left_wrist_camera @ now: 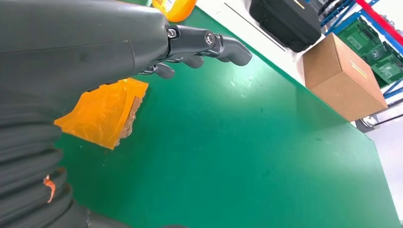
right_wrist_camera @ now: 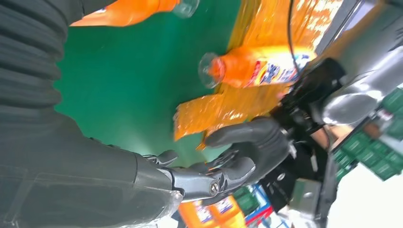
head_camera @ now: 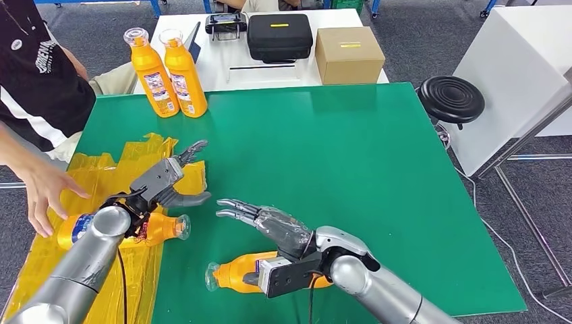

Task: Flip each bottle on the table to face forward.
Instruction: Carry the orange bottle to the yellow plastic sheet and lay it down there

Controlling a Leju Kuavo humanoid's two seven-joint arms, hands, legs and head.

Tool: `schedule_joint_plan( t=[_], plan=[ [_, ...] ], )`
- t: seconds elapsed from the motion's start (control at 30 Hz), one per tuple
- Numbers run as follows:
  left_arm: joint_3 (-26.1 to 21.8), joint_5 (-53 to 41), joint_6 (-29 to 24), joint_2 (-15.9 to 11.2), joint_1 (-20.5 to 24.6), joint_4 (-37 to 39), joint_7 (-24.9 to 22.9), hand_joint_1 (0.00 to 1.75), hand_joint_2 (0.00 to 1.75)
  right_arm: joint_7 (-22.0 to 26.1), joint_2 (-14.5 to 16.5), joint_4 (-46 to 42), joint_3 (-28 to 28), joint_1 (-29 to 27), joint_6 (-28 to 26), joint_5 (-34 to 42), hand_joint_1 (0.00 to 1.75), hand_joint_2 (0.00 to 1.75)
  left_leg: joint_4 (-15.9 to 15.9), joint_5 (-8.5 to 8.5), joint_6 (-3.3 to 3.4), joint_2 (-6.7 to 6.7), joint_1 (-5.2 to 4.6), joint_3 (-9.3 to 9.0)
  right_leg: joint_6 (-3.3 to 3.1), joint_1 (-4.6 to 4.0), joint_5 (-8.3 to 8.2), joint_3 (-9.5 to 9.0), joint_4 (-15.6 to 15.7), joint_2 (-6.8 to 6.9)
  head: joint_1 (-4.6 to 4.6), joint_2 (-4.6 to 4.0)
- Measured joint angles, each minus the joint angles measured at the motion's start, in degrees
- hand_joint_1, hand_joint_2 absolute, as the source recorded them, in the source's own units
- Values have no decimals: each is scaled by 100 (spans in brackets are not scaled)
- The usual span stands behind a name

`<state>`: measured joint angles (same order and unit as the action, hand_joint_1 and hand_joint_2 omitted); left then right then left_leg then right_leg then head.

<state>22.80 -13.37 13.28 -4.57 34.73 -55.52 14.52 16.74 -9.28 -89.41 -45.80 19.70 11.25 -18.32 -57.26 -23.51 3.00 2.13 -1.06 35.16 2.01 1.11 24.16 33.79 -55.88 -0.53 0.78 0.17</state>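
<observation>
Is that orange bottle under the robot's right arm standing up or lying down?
Lying down: the orange bottle rests on its side on the green table, cap pointing left.

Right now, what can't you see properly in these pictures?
- Lying bottle near the right hand, head view: its label end is hidden by the right arm.
- Lying bottle on the yellow plastic sheet, head view: the left arm covers its middle.
- Standing bottles' labels, head view: print too small to read.
- Person, head view: cut off by the picture's edge.
- Right wrist view: blurred.

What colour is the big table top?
Green table top, best seen in the head view.
</observation>
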Motion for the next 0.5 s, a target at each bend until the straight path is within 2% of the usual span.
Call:
schedule_joint_plan(
  t=[0.2, 0.5],
  plan=[
    [-424, 55, 40, 152, -161, 76, 9, 0, 175, -242, 60, 220, -337, 193, 246, 243, 0, 175, 1, 0, 0, 0, 2, 0, 0, -1, 0, 0, 0, 0, 0, 0],
    [-818, 66, 110, 254, -277, 90, -13, 0, 175, -766, 94, 706, -707, 278, 212, 130, 0, 175, 0, 0, 0, 4, 1, 0, 0, 1, 0, 0, 0, 1, 1, 0]
  ],
)
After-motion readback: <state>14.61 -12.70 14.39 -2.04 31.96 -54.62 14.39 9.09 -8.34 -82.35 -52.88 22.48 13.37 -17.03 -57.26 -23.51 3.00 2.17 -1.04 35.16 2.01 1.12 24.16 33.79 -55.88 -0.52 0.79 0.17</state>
